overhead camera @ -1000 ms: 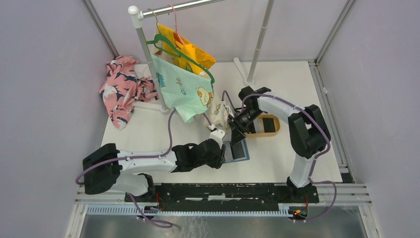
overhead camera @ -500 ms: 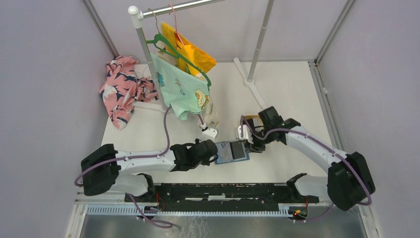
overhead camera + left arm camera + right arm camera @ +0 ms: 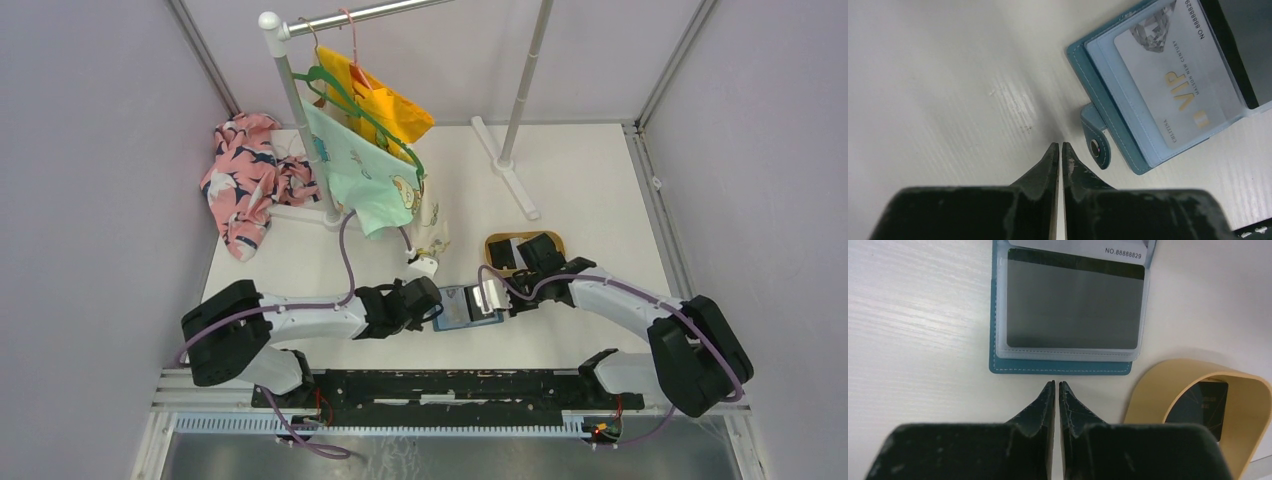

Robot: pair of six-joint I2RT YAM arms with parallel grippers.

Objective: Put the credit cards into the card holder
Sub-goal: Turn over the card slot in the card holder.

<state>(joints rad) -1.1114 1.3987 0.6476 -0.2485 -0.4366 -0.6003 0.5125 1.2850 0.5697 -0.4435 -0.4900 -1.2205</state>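
White table, your stock: card holder lying open, dark credit card sleeved inside. Your left gripper just left of it, pinched together, empty; right gripper just right, likewise. Tan tray nearby holds more credit cards.

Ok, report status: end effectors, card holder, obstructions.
Left end effector shut, empty; right end effector same. Card holder open flat, cards in sleeves. Several cards in tan tray. Nothing in the way.
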